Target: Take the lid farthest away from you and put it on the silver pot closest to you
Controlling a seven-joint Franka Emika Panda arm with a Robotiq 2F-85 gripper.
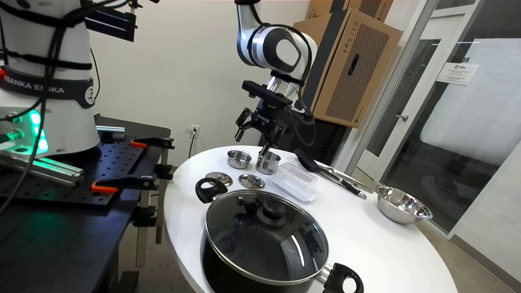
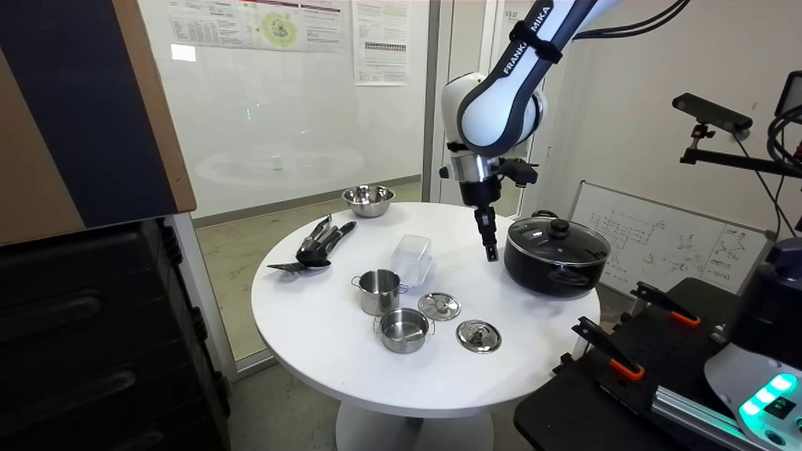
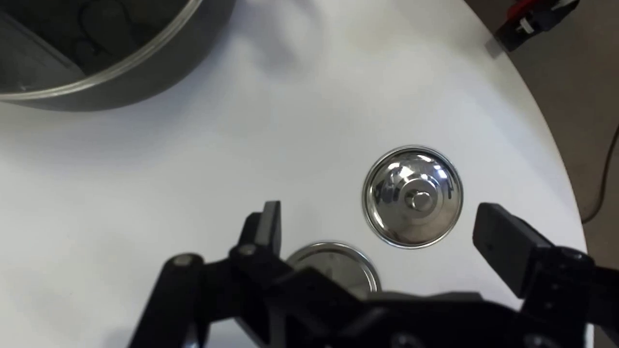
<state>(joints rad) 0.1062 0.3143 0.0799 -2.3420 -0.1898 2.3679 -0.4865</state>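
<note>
Steel gleams on five things we count on the white table (image 2: 338,357): one tall pot (image 2: 380,300), one shallow pot (image 2: 404,341), one bowl (image 2: 368,208), one far lid (image 2: 439,306) just beside a clear plastic box (image 2: 410,260), and one near lid (image 2: 478,336), closer to the robot's base (image 1: 67,122). We also see one big black pot (image 2: 551,279) under one glass lid (image 2: 557,247), and a bunch of utensils (image 2: 319,250) we cannot count for sure. We find one gripper (image 3: 380,217) above the table, its two fingers (image 3: 505,246) spread wide apart, with the near lid showing between them in the wrist view but lying below.
</note>
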